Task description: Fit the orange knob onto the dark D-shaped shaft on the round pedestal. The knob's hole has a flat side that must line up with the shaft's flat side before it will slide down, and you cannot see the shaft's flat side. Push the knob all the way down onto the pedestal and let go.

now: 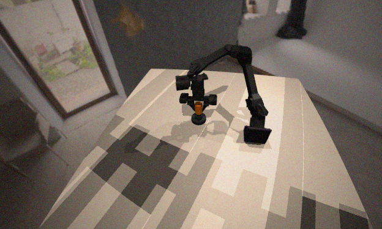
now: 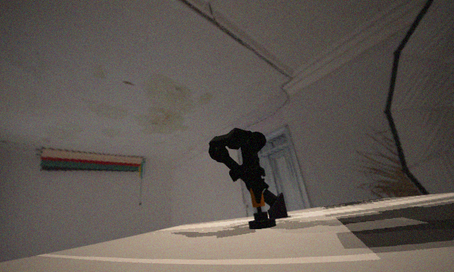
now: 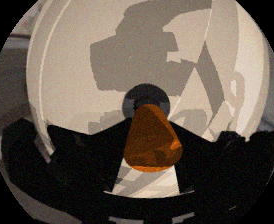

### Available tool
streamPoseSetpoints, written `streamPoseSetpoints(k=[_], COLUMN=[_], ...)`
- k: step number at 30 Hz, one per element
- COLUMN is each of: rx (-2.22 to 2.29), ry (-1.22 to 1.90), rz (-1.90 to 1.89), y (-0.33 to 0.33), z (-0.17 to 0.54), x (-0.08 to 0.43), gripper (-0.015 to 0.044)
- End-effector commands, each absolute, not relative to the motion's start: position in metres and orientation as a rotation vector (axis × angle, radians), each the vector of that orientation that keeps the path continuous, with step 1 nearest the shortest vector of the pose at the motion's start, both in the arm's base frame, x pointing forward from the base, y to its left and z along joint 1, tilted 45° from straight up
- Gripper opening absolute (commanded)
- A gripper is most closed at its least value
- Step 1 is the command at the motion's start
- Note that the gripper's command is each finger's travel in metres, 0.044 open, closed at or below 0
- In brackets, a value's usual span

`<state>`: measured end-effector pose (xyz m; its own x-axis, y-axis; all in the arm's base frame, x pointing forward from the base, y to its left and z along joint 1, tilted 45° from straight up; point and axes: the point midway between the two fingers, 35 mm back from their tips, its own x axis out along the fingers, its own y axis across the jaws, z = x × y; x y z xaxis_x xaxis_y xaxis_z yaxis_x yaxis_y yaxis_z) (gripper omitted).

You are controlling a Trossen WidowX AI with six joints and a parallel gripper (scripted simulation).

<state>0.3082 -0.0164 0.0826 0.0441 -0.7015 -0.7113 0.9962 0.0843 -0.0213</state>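
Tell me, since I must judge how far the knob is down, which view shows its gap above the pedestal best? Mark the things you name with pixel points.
Exterior: side-on, it shows the shaft between knob (image 1: 198, 108) (image 2: 258, 203) (image 3: 150, 137) and pedestal (image 1: 198, 120) (image 2: 262, 224) (image 3: 130, 95). Top and wrist show the knob overlapping the pedestal.

Orange tapered knob (image 1: 198, 108) (image 2: 254, 201) (image 3: 152, 135) sits between black two-fingered gripper's (image 1: 198, 109) (image 2: 257, 202) (image 3: 153, 142) fingers, above dark round pedestal (image 1: 198, 121) (image 2: 262, 224) (image 3: 133, 94); pedestal on beige-grey patterned table (image 1: 245, 186) (image 2: 182, 246) (image 3: 63, 65).

The black arm (image 1: 247, 56) (image 2: 251, 159) has chunky joints, slim angular links and 1 dark, flat-faced block at its right end.
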Motion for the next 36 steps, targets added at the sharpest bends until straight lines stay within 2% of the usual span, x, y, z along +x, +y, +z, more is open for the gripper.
streamPoseSetpoints(k=[1, 36], rx=[0.57, 0.549], ry=[0.652, 0.67], rz=[-1.41, -1.399], y=[-0.016, -0.0168], z=[0.0816, 0.0807], x=[0.3085, 0.3085], gripper=[0.0, 0.0])
